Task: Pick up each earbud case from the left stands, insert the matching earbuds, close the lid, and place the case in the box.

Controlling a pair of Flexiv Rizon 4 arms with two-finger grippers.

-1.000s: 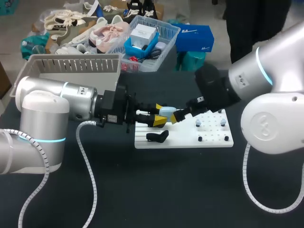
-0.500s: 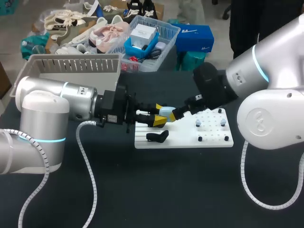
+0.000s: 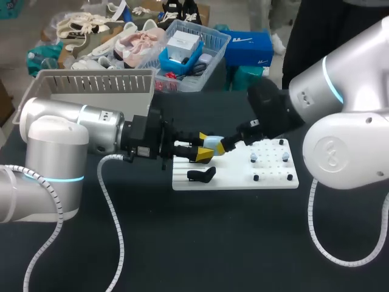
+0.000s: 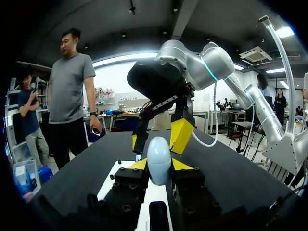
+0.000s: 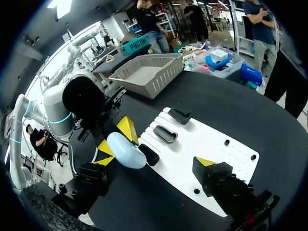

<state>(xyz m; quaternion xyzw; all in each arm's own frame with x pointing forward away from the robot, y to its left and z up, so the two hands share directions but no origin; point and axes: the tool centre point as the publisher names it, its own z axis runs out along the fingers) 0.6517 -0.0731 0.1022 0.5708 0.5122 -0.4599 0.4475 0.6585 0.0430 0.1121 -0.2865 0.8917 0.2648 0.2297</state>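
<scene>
Pale blue and smooth, the earbud case is sitting between the two yellow tips of the left gripper. We are seeing both tips pressing on it from opposite sides, so this gripper is closed on the case at a narrow spread. The gripper is holding the case clear of the surface, above the near-left end of the white board. From the left wrist, the case is standing upright with its rounded end pointing away from the gripper. Its shape is that of an egg or a pebble. Its lid is looking closed, though we cannot make out the seam.

The right gripper is hanging just beyond the case with its fingers spread wide. We are seeing one finger on each side of the rounded end. We cannot tell whether either finger is touching it.

A black case is lying on the board, just below the held one in the head view. The grey basket is standing at the far left of the dark table, well apart from both grippers.
</scene>
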